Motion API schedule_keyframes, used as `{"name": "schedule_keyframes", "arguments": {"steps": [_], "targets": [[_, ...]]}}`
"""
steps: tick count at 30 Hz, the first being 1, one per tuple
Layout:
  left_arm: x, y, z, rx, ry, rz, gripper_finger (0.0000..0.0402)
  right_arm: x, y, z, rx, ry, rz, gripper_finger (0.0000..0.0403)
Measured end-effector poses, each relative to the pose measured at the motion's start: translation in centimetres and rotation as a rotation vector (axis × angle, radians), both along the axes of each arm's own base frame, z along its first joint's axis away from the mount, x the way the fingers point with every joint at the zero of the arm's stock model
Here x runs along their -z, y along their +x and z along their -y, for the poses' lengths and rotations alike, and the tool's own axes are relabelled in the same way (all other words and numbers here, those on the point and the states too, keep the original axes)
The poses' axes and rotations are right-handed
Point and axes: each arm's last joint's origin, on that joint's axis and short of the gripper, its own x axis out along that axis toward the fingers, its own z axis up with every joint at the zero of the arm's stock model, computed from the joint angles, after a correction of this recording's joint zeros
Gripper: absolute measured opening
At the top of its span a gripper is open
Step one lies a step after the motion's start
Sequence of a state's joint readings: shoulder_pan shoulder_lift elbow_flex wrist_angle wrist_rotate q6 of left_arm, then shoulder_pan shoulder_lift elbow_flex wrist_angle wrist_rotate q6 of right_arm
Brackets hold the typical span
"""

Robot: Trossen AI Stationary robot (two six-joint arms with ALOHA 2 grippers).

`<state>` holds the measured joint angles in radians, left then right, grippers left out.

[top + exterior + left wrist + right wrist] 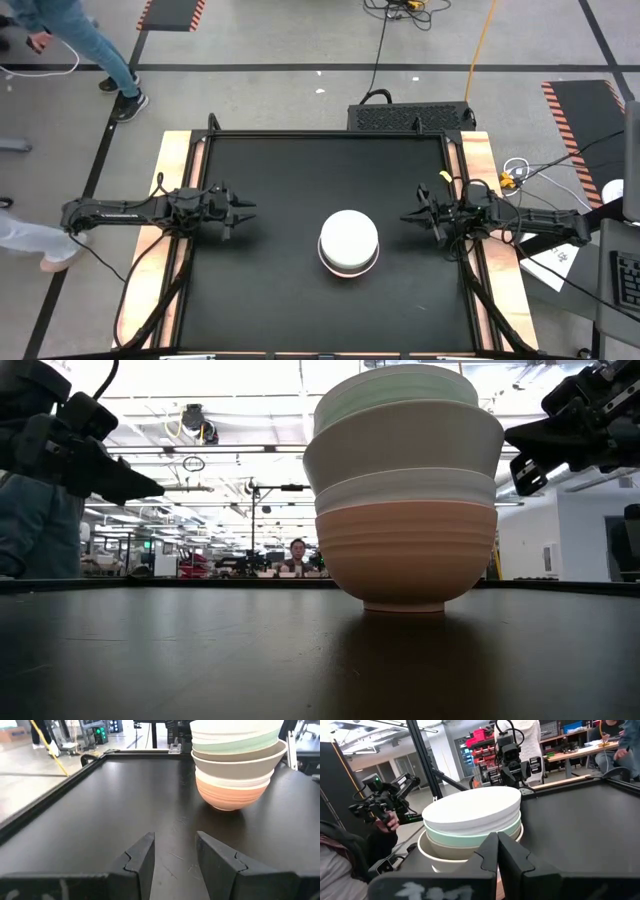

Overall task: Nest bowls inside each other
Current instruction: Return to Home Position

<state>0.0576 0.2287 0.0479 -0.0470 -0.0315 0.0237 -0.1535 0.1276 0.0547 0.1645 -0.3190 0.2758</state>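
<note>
Across the middle of the high view lies the black counter (280, 180). Just right of its centre stands the stack of bowls (349, 241), nested for steadiness, with the salmon-orange bowl (410, 555) lowest and a white bowl (470, 810) on top. At centre-left the left tool (243, 210) is spread, and at centre-right the right tool (410, 217) is pressed together. Both hang well apart from the stack, probably to avoid knocking it.

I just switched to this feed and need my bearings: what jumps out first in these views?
A single stack of nested bowls stands near the black table's middle, a white bowl on top and the salmon-orange bowl at the bottom. The left gripper, open, and the right gripper, shut, hang either side of it, each near its own table edge, holding nothing.
</note>
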Motion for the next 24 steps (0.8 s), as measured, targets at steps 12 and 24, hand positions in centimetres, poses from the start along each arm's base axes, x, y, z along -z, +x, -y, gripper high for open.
{"name": "schedule_keyframes", "arguments": {"steps": [12,24], "targets": [[0.03,-0.01,0.0,-0.006,-0.03,-0.001,0.0145,-0.03,0.0,0.0,0.001,-0.001,0.003,0.0],[0.03,-0.01,0.01,-0.004,-0.029,-0.001,0.0145,-0.03,0.0,0.01,0.002,-0.001,0.003,0.0]]}}
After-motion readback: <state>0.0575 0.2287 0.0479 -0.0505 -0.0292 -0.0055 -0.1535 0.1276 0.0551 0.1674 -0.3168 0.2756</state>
